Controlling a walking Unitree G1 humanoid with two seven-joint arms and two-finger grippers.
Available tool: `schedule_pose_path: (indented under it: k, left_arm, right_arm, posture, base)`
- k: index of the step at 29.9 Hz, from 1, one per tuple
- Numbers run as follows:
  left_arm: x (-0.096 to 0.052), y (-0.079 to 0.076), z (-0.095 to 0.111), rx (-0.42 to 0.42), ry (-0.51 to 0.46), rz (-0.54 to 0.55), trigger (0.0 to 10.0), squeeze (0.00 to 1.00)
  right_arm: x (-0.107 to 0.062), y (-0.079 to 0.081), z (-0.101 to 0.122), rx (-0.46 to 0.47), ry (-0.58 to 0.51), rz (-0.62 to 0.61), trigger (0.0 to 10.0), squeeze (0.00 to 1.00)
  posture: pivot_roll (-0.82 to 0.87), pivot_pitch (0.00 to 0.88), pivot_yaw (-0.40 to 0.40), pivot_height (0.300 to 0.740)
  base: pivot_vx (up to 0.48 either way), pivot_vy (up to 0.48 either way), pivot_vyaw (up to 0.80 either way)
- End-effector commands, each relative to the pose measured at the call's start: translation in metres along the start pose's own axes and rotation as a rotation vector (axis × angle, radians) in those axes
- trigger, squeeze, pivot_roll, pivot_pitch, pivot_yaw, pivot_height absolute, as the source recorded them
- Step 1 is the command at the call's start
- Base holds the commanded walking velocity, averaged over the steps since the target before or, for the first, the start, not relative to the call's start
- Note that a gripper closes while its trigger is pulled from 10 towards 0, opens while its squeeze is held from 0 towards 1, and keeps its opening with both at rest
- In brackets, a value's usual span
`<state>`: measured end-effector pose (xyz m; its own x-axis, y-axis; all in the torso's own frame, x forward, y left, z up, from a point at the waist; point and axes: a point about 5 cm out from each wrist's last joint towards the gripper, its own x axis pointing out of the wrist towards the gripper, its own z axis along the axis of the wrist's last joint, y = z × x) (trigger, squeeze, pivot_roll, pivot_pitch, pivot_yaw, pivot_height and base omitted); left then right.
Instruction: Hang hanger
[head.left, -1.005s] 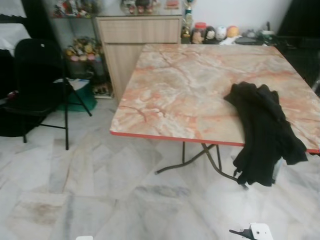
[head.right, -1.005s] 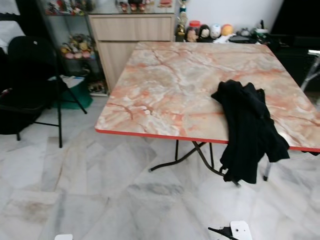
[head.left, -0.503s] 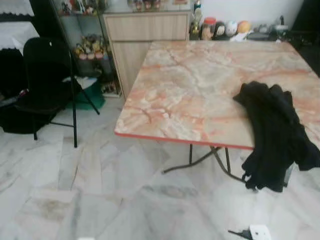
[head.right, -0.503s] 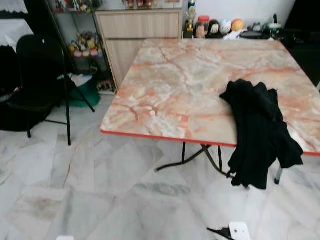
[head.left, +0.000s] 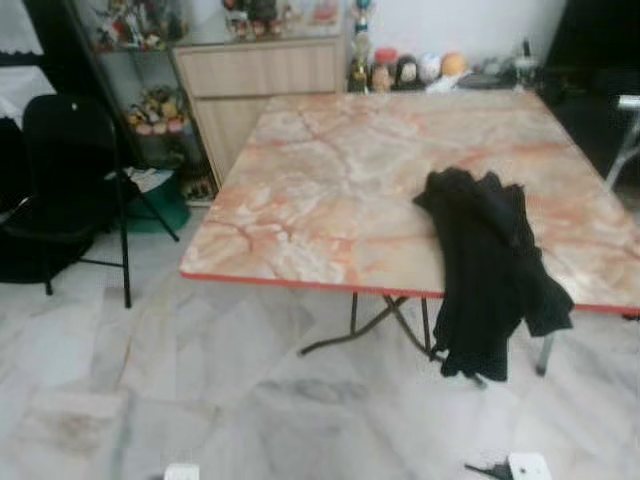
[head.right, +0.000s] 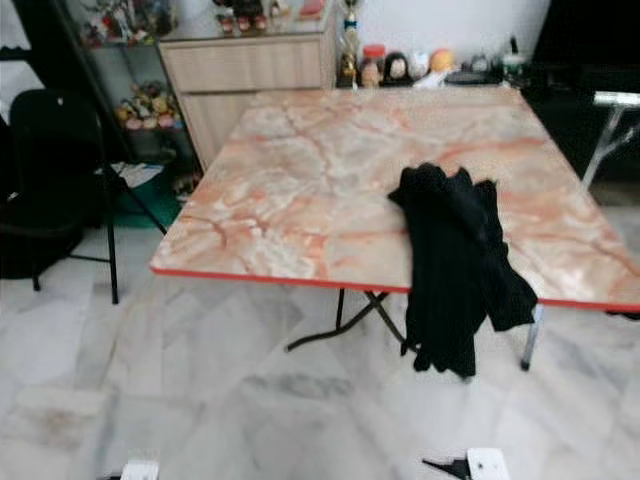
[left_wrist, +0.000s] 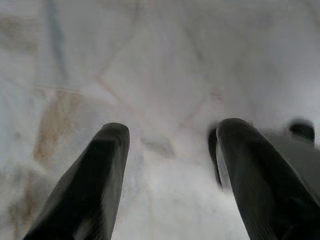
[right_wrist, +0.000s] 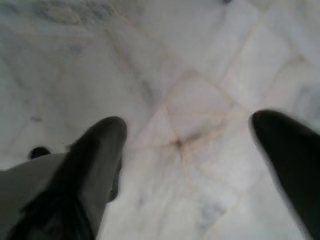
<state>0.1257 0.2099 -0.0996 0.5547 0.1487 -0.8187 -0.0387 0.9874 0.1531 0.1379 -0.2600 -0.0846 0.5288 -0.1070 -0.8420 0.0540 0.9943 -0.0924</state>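
Note:
A black garment (head.left: 490, 265) lies on the near right part of a marble-pattern folding table (head.left: 330, 190), with its lower half draped over the red front edge. Whether a hanger is inside it cannot be made out. My left gripper (left_wrist: 170, 142) hangs low over the pale marble floor, its two black fingers apart and nothing between them. My right gripper (right_wrist: 192, 145) also hangs over the floor, open wide and empty. Small parts of both arms peek in at the bottom of the head views.
A black folding chair (head.left: 65, 185) stands to the left of the table. A wooden cabinet (head.left: 265, 85) and a shelf with small figures stand behind it. Jars and toys stand beyond the table's far edge (head.left: 410, 70). A metal frame leg (head.right: 605, 135) shows at far right.
The whole picture has shifted, so the camera has moved: table and garment now sit further left in view. The garment lies as before. Both arms still hang low.

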Motion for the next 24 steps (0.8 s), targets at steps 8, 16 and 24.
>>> schedule_pose_path:
  k: [8,16,24]
  left_arm:
    - [-0.0002,-0.0017,-0.0026,-0.007,0.019,0.002,10.0,0.00]
    - [0.0000,-0.0034,-0.0009,-0.005,0.006,-0.005,10.0,0.00]
    - [0.0010,-0.0032,0.0027,-0.002,-0.002,-0.007,10.0,0.00]
  right_arm:
    - [-0.0003,-0.0030,0.0011,0.012,-0.001,-0.006,10.0,0.00]
    - [0.0009,-0.0016,0.0047,0.023,-0.010,-0.009,10.0,0.00]
    - [0.0018,0.0006,0.0072,0.039,-0.018,-0.009,10.0,0.00]
  posture:
    - [-0.10,0.000,0.037,0.740]
    - [-0.12,0.000,0.044,0.740]
    - [-0.12,0.000,0.047,0.740]
  base:
    - [0.000,-0.363,0.00]
    - [0.000,-0.364,0.00]
    - [0.000,-0.367,0.00]
